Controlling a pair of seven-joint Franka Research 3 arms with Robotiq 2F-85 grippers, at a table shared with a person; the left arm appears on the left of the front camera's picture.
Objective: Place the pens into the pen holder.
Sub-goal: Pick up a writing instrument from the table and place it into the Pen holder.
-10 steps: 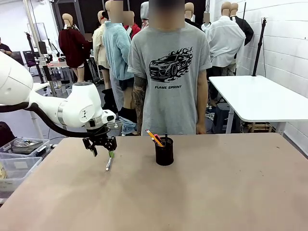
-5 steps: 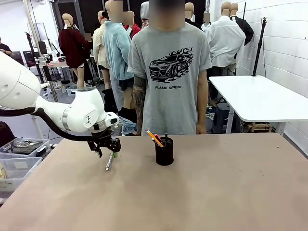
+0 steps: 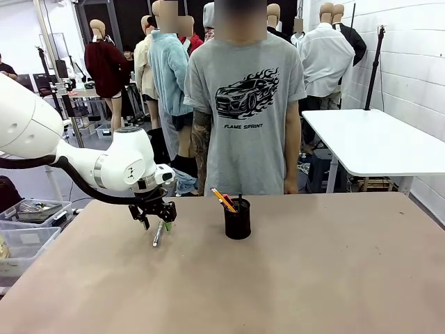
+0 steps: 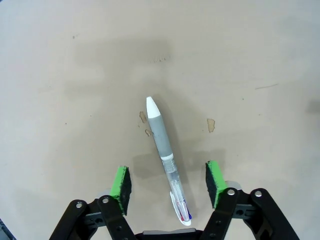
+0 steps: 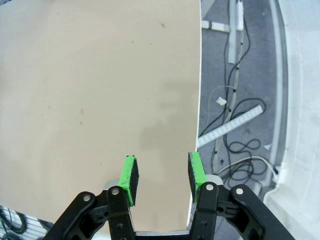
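Lying flat, pen [image 4: 162, 145] tip away | left jaws open astride it | right jaws open

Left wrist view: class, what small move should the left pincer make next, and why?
Probably lower a little and close on the white-and-grey plastic pen. It lies flat on the tan table between the left pincer's open green pads, touching neither. The black wire-mesh pen holder stands apart, off to one side.
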